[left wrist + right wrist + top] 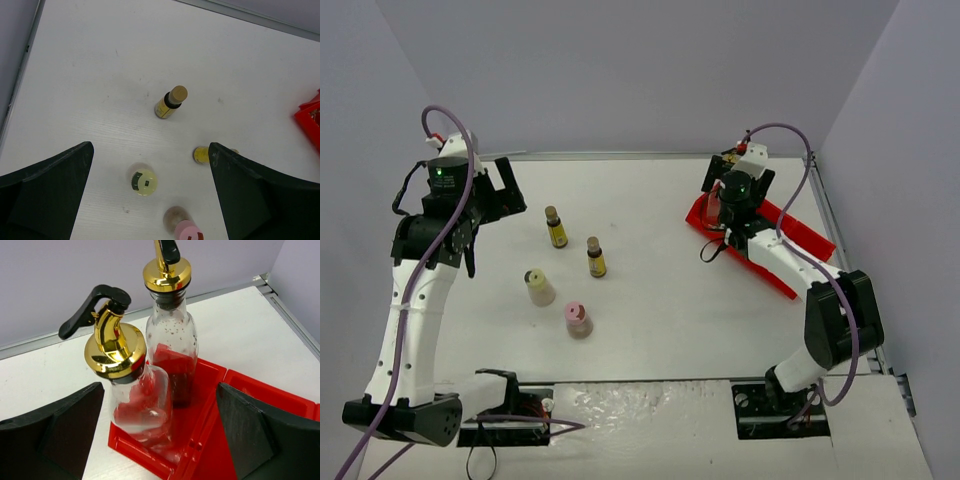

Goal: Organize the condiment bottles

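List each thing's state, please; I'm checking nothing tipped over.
Near glass bottle: upright in red tray.
Far glass bottle: upright in red tray.
Back amber bottle: upright on table.
Front amber bottle: upright on table.
Cream bottle: upright on table.
Pink bottle: upright on table.
Left pincer: open, empty.
Right pincer: open, empty.

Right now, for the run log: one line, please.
right gripper open at two glass bottles in red tray | left gripper open | four small bottles on table

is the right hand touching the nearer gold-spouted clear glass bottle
Apart: right wrist view shows gaps between the nearer clear glass bottle and both fingers of the open right hand.
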`<action>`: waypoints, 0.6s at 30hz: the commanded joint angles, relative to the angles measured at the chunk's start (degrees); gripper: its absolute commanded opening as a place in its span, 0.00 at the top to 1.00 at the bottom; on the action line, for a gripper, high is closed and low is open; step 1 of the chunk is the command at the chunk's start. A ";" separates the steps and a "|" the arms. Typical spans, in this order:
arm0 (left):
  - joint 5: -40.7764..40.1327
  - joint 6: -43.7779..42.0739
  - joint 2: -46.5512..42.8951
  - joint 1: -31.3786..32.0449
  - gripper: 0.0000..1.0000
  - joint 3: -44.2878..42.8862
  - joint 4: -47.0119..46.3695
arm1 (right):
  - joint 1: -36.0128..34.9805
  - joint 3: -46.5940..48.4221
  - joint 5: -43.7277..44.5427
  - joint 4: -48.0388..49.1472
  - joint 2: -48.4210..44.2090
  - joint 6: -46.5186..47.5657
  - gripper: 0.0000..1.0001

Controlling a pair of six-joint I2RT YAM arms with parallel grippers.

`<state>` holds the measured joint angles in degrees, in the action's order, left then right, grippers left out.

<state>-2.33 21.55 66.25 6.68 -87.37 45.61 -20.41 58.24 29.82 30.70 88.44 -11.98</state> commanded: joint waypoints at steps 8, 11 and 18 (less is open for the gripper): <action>0.32 0.23 -1.99 -0.28 0.03 -0.41 -3.09 | -4.22 3.83 -17.45 -16.40 -15.03 -4.31 0.04; 0.07 0.48 -1.92 -0.34 0.03 -0.35 -3.16 | -9.82 6.03 -23.61 -17.41 -13.15 -2.86 0.03; 0.18 1.10 -3.43 -0.28 0.03 -0.10 -2.84 | -19.09 14.18 -29.29 -17.02 0.09 -0.69 0.03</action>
<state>-2.33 21.81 65.36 6.68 -86.36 45.60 -36.52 68.24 6.80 12.76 83.06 -14.22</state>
